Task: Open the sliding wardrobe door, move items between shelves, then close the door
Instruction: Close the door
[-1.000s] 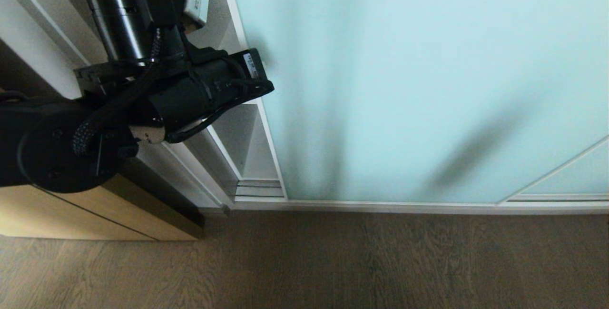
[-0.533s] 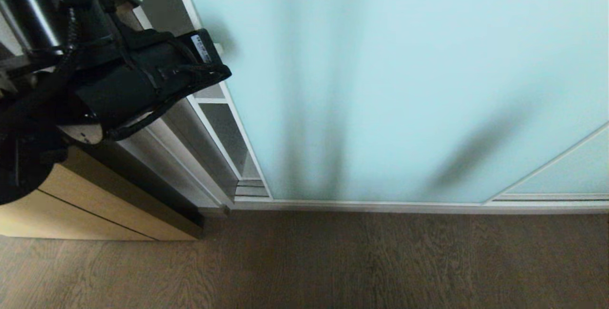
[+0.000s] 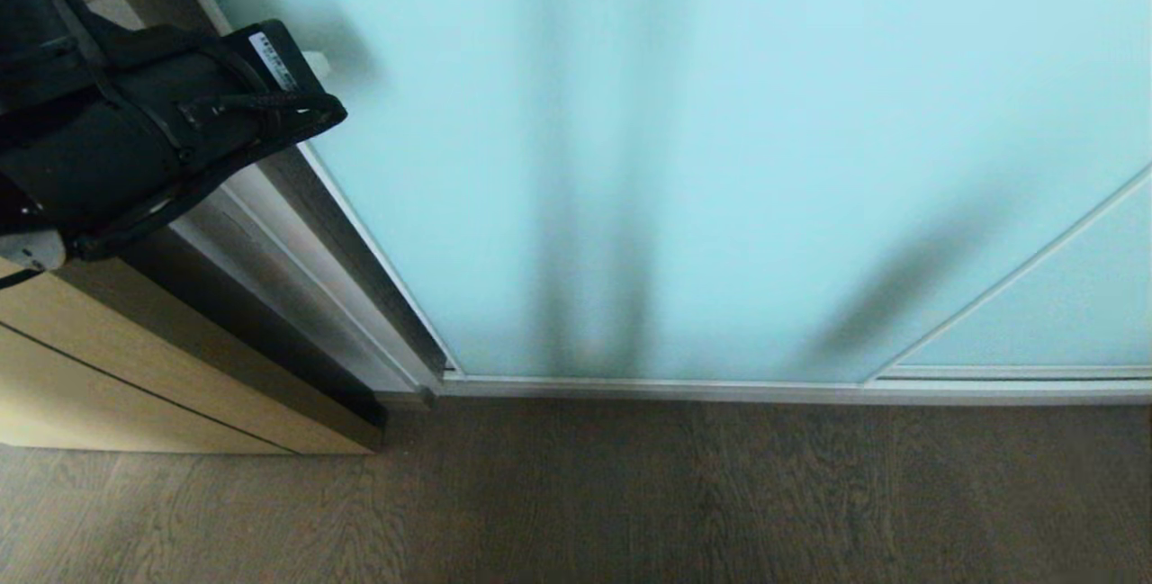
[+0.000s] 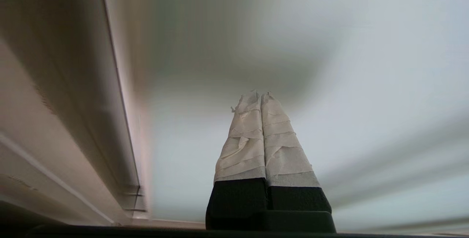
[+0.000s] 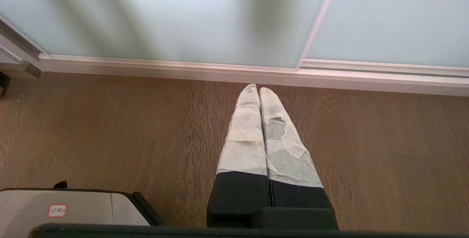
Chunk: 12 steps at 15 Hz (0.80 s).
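The sliding wardrobe door [image 3: 720, 161], a frosted aqua glass panel in a thin pale frame, fills most of the head view. Its left edge [image 3: 360, 233] stands close to the wardrobe's side wall. My left arm [image 3: 135, 134] reaches in from the upper left. In the left wrist view my left gripper [image 4: 260, 95] is shut, its taped fingertips against the glass near the door's frame [image 4: 121, 120], holding nothing. My right gripper [image 5: 259, 88] is shut and empty, pointing down at the floor in front of the bottom rail [image 5: 220, 71]. The items and the shelves are hidden behind the door.
A tan wood-grain cabinet [image 3: 135, 386] stands at the lower left beside the wardrobe. Brown wood floor [image 3: 630, 494] runs along the front. A second frosted panel [image 3: 1062, 314] overlaps at the right. Part of my base [image 5: 55, 208] shows below the right gripper.
The door has slid left across the opening, covering the white wardrobe interior that showed earlier. My left arm has moved left and up with it, fingertips staying on the door's left edge.
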Available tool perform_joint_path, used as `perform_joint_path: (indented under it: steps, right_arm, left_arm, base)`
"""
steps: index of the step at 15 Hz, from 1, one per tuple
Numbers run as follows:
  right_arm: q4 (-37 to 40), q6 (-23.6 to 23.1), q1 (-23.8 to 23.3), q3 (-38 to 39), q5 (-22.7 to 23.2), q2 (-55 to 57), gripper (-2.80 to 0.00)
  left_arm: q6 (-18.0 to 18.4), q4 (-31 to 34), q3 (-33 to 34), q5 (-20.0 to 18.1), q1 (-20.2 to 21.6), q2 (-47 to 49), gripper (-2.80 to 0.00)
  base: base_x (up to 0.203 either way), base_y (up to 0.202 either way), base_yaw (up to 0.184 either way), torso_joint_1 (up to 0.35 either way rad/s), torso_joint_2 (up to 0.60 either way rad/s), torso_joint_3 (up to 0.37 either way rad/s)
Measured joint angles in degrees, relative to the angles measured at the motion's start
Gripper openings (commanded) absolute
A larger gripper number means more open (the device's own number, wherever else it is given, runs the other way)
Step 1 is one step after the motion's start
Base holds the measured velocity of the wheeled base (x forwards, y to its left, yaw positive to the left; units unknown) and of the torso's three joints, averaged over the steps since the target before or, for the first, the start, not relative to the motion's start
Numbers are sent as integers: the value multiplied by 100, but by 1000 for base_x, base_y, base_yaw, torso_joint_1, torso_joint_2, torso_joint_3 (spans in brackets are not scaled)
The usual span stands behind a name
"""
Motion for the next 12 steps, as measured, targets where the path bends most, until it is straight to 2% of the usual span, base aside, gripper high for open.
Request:
perform_joint_path:
  steps: [5,12]
  right_arm:
    - [0,0,0,0,2,0,-280]
    - [0,-1,0,0,-2,0,-280]
  left_arm:
    - [-24,-9,-15,-178,67,67,-280]
    - [-75,-434,-15,-411,688,537,-280]
  base:
    - [0,0,0,0,0,0]
    - [0,0,0,0,0,0]
